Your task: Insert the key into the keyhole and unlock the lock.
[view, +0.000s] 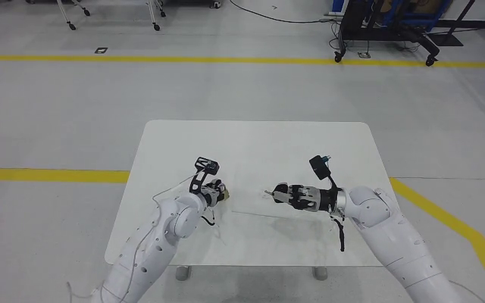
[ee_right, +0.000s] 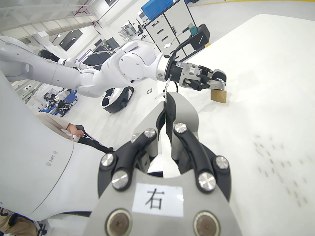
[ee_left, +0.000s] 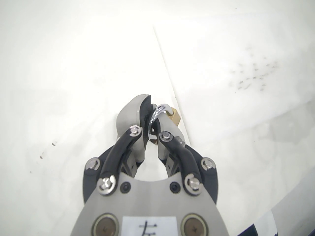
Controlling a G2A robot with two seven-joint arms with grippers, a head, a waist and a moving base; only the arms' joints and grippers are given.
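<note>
A brass padlock [view: 224, 195] hangs just above the white table, body down, in the left half. My left gripper [view: 214, 192] is shut on its silver shackle [ee_left: 159, 111], with the brass body [ee_left: 175, 117] showing past the fingertips. In the right wrist view the padlock [ee_right: 218, 95] hangs below the left gripper [ee_right: 219, 79]. My right gripper [view: 277, 195] hovers a short way to the right of the lock, pointing at it. It is shut on the key [view: 267, 194], a thin sliver beyond the pressed fingertips [ee_right: 166, 109]. A gap separates key and lock.
The white table [view: 258, 140] has a thin seam [ee_left: 167, 69] running past the lock and a patch of dark scuff marks [ee_right: 278, 158] under the right arm. The far half of the table is bare; yellow floor lines run beyond it.
</note>
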